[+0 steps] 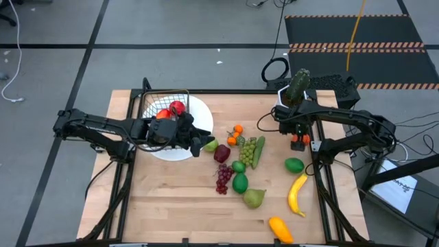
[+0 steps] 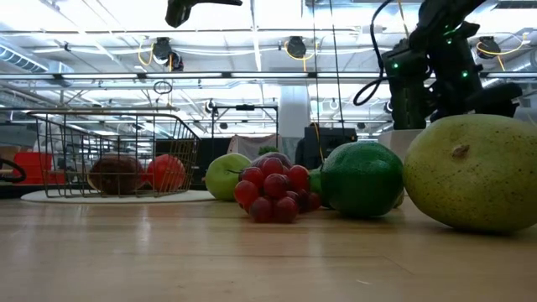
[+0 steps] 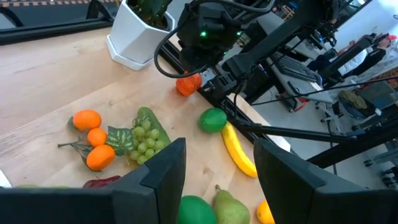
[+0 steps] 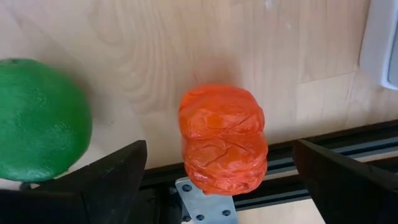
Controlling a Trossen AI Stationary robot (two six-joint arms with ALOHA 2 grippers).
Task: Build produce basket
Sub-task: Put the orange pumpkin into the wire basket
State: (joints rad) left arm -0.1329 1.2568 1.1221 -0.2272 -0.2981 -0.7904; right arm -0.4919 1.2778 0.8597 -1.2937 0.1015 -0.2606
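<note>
The big light wooden desk [image 1: 171, 206] holds everything. Near its 10 o'clock edge sits a round white plate [image 1: 200, 113], and on the plate stands the small basket of thin dark wire [image 1: 154, 103] with red fruit [image 1: 177, 108] inside. The left hand [image 1: 201, 144] hangs just past the plate's 4 o'clock rim, its two dark fingers apart and holding nothing. The right hand [image 4: 217, 163] is at about 2 o'clock on the desk, near the white pot with a green cactus [image 1: 296, 88]; its fingers are spread wide on both sides of a small wrinkly orange fruit [image 4: 222, 138] at the desk's edge, not touching it. The rest of the produce lies in the middle: a green pear [image 1: 254, 198], a yellow banana [image 1: 297, 194], round green limes [image 1: 294, 165], a bunch of red grapes [image 1: 223, 178], green grapes [image 1: 247, 149] and little oranges [image 1: 236, 134].
</note>
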